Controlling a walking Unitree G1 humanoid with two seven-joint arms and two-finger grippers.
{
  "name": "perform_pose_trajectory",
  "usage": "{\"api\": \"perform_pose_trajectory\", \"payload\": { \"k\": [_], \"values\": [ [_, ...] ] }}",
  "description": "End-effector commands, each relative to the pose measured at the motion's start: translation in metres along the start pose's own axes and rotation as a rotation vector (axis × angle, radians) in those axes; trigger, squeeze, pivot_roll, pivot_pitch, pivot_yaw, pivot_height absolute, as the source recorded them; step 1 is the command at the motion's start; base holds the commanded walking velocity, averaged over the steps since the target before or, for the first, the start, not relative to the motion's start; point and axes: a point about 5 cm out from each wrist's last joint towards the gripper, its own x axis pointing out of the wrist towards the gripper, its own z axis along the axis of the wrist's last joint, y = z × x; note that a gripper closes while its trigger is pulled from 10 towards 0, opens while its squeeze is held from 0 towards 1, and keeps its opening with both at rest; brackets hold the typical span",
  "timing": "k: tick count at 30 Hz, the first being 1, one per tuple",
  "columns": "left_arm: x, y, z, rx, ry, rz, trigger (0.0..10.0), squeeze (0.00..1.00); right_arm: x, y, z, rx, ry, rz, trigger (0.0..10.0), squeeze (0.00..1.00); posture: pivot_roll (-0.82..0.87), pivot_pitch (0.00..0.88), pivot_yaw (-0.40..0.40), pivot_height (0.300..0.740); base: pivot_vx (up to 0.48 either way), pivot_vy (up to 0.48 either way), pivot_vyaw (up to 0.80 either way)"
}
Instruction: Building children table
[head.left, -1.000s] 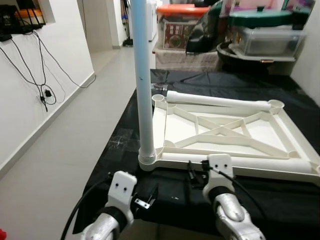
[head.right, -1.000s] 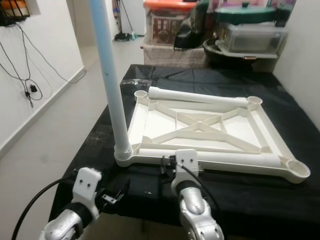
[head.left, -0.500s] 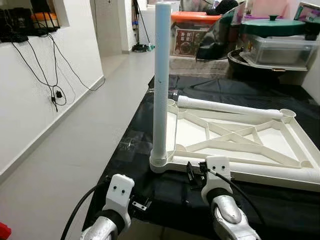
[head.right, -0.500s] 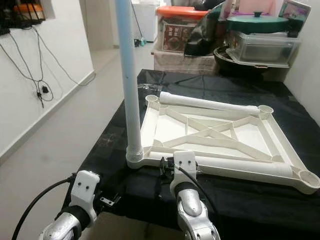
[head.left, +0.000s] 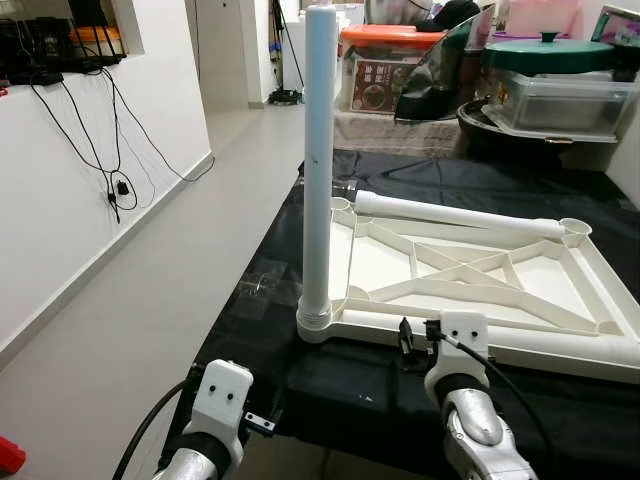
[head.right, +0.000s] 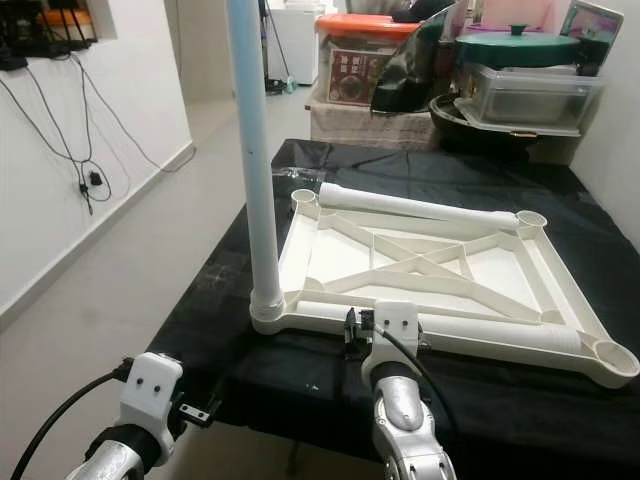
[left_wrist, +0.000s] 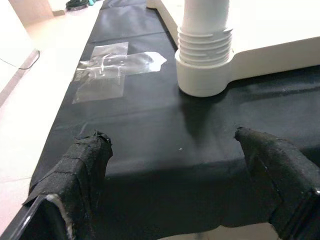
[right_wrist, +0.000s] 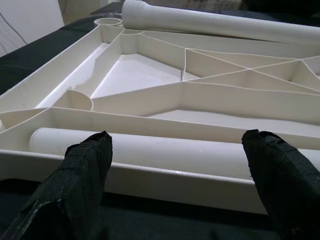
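Observation:
A white plastic table top lies upside down on a black-covered table. One white leg stands upright, screwed into the near left corner socket. Two loose legs lie on the frame, one along the far edge and one along the near edge. My left gripper is open, low at the table's front edge just short of that corner socket. My right gripper is open too, facing the near loose leg with nothing between its fingers.
Storage bins with an orange lid and a green-lidded pot crowd the back. A white wall with hanging cables and bare tiled floor lie to the left. A patch of clear tape is on the cloth.
The camera has lifted, so the upright leg's top now shows. My left arm has moved back from the table edge. My right gripper has shifted slightly right along the near edge.

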Motion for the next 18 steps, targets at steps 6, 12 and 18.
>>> {"api": "perform_pose_trajectory", "payload": {
  "k": [6,12,18],
  "values": [
    [-0.031,0.042,-0.017,-0.025,0.078,0.242,10.0,0.00,0.002,-0.007,0.001,-0.003,-0.013,0.008,10.0,0.00,0.19,0.000,-0.015,0.740,0.000,0.000,0.00],
    [-0.063,0.094,-0.029,0.049,0.116,0.499,10.0,0.00,0.009,-0.021,0.005,0.002,-0.041,-0.059,10.0,0.00,0.20,0.000,-0.025,0.740,0.000,0.000,0.00],
    [-0.055,0.110,-0.015,0.080,0.040,0.557,10.0,0.00,0.014,-0.019,0.011,0.016,-0.068,-0.076,10.0,0.00,0.20,0.000,-0.030,0.740,0.000,0.000,0.00]
  ]
}}
